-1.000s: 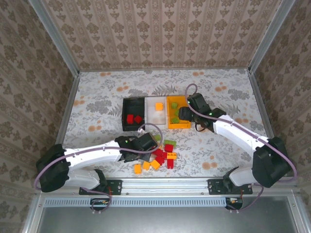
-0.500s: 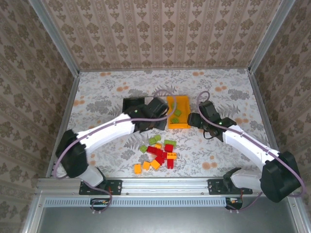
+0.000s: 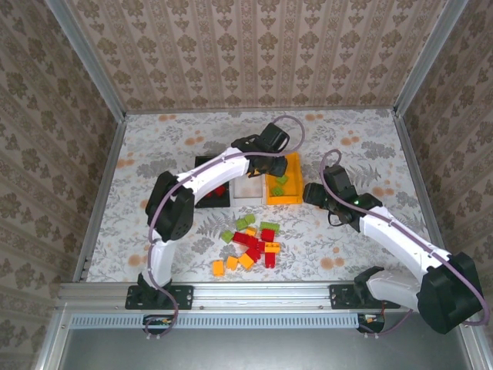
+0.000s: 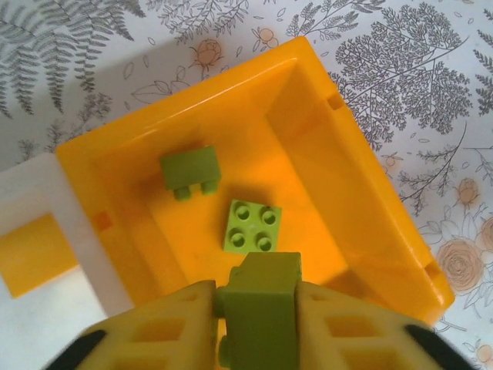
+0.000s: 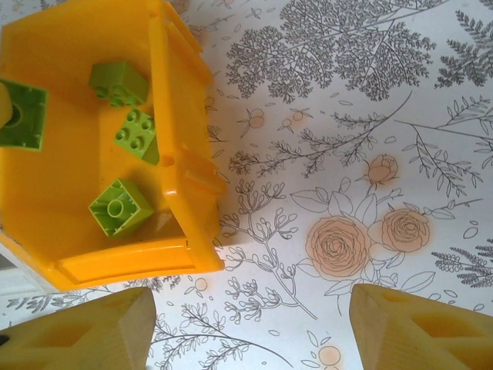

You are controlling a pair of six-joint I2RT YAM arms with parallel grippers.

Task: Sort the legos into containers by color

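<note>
Your left gripper (image 4: 258, 304) is clamped on a light green plastic brick (image 4: 266, 281) above the orange rectangular plastic bin (image 4: 377, 231), where more green bricks (image 4: 252, 227) lie. Your right gripper (image 5: 252, 308) gapes wide, empty, just beside that bin.

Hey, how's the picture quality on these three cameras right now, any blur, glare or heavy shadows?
Top external: even soft light, no glare, loose bricks small and coarse. Left wrist: orange bin sharp; the held green brick and left fingers near the lens look slightly soft. Right wrist: tablecloth print crisp, a soft shadow beside the bin, right fingers blurred.
</note>
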